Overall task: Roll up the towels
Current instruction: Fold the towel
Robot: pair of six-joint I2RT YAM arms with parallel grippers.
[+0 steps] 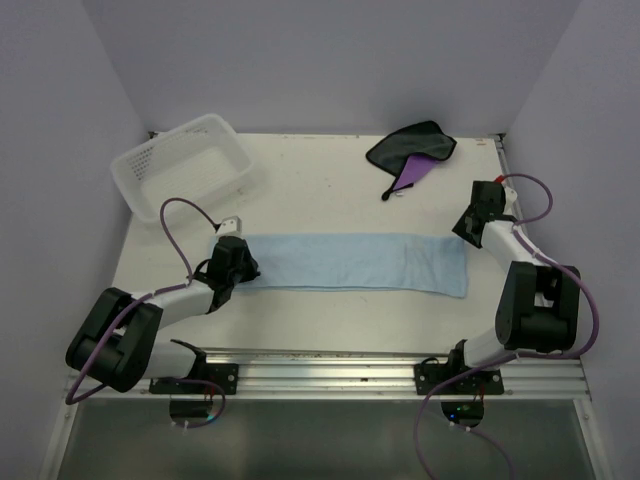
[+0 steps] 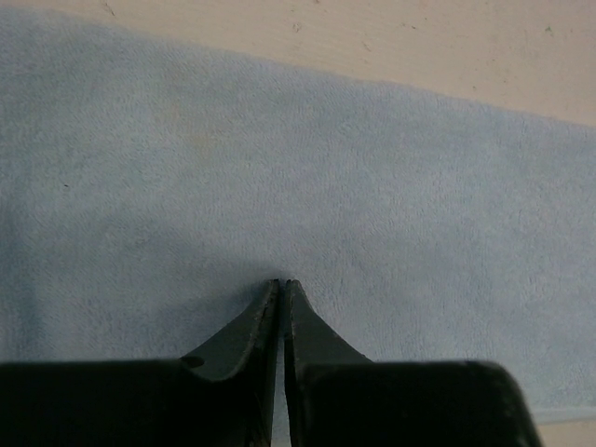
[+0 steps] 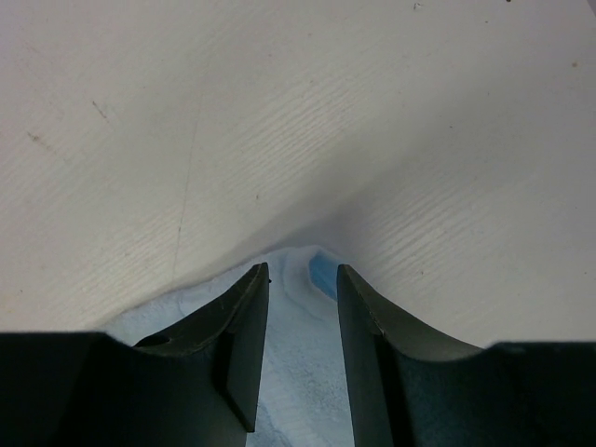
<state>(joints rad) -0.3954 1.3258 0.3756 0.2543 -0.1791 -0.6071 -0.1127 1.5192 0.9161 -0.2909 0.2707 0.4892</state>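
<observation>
The light blue towel (image 1: 355, 262) lies flat, a long unrolled strip on the tabletop (image 1: 320, 195), with the purple towel (image 1: 412, 150) crumpled beyond its right end. The left pincer (image 2: 282, 284) is clenched at its left end, though I cannot tell whether it has pinched any cloth. The right pincer (image 3: 303, 270) is released over its right corner. The roll probably begins next, which calls for one end to be tucked over evenly.

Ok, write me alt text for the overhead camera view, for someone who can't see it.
A light blue towel lies flat as a long strip across a white table, with the left gripper shut at its left end and the right gripper open at its right end. Farther back are a crumpled purple and black towel and a white basket.
</observation>
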